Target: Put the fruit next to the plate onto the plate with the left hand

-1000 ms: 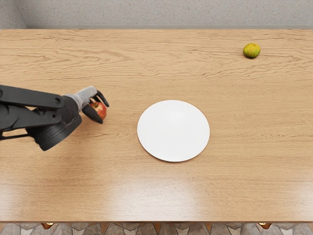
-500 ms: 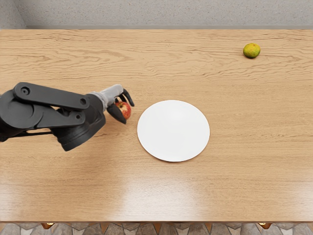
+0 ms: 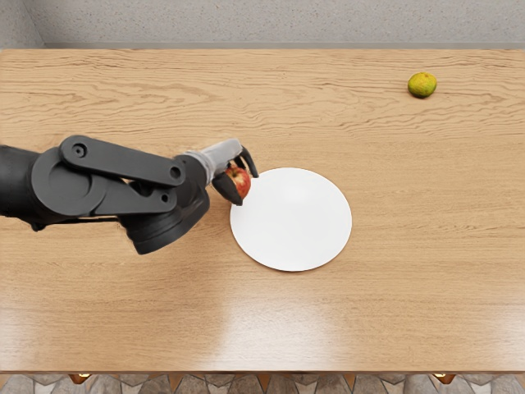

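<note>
Apple (image 3: pixel 239 180): red with a paler patch, small, grasped in the left hand (image 3: pixel 230 171). Dark fingertips (image 3: pixel 248 165) curl over its upper side and the thumb presses in from below-left, so the fruit is clamped between them and only its right face shows.

Position: the apple sits at the upper-left rim of the plate (image 3: pixel 295 223). In the head view it just overlaps the plate's edge, most of it still over bare wood outside the rim. Cannot tell from this angle whether it is lifted clear or brushing the rim.

Plate: white, round, flat, lying near the middle of the counter (image 3: pixel 328 328). Its surface carries nothing.

Left arm (image 3: pixel 107 185): dark grey, enters from the picture's left edge, runs roughly level across the counter with a large round joint housing near its middle and a bulky dark wrist just behind the hand. A light grey segment joins wrist to fingers. The hand points right, toward the plate.

Second fruit (image 3: pixel 422 84): green-yellow, round, at the far right back of the counter, well apart from plate and hand, resting alone on the wood.

Counter: light wood grain, pale wall behind its back edge.
</note>
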